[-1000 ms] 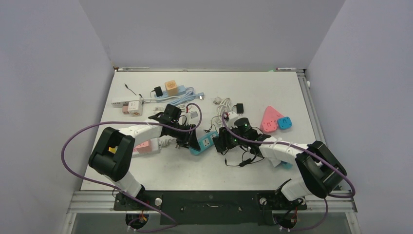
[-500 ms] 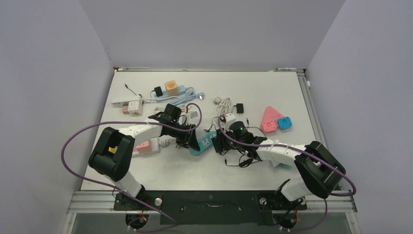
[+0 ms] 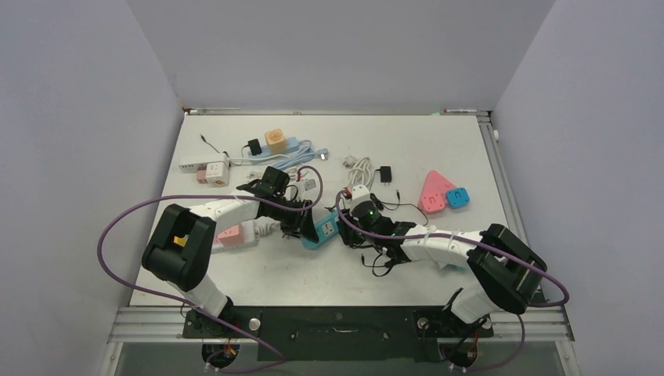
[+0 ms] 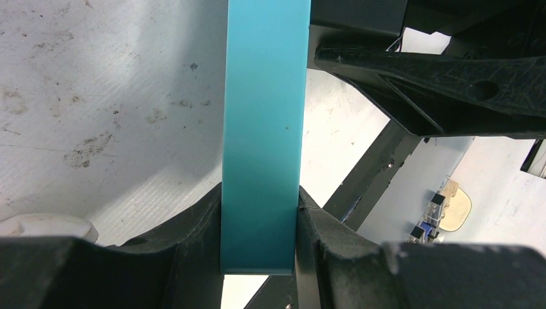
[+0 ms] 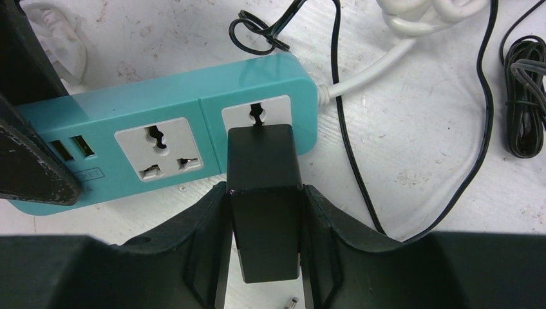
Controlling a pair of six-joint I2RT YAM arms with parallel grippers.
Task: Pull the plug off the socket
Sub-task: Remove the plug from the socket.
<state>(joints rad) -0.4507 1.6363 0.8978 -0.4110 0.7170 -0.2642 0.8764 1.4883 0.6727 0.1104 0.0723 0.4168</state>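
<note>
The teal socket [image 3: 321, 228] lies mid-table, a strip with two grey outlets and USB ports [image 5: 161, 119]. My left gripper [image 3: 308, 225] is shut on its narrow end, and the teal body [image 4: 261, 129] fills the gap between the pads of the left gripper [image 4: 259, 209]. The plug [image 5: 263, 161], a black block, stands with its far end against the right outlet, its prongs hidden. My right gripper [image 5: 264, 196] is shut on the plug's sides; from above the right gripper [image 3: 348, 227] sits just right of the socket.
Black cables [image 3: 385, 258] lie tangled under the right arm and a white cord [image 5: 386, 58] leaves the socket. A pink triangular strip [image 3: 433, 190], blue adapter [image 3: 459, 197], orange cube [image 3: 275, 139], white adapter [image 3: 214, 168] and pink strip [image 3: 232, 235] lie around.
The right arm has swung left, closing up against the socket, and the socket with the left gripper has shifted slightly left. Both grips stay the same.
</note>
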